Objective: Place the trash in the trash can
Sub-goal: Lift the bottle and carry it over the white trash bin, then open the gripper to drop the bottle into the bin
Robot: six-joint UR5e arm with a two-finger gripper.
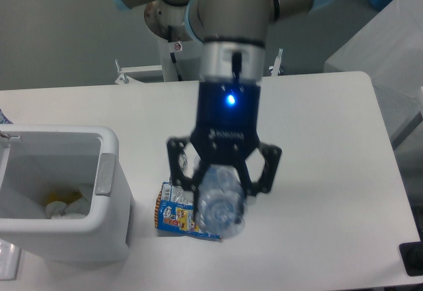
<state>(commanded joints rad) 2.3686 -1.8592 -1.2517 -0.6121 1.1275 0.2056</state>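
Plastic bottle (219, 205), clear and crushed, hangs nearest the camera, pinched between the black fingers (256, 172) of the gripper (222, 180) and raised above the table (324, 145). Under it the blue and yellow snack wrapper (174, 215) lies flat on the tabletop, partly hidden by the bottle. Off to the left stands the white trash can (109, 172), with pale scraps inside. Behind, the arm (232, 46) rises, a blue light glowing on its wrist.
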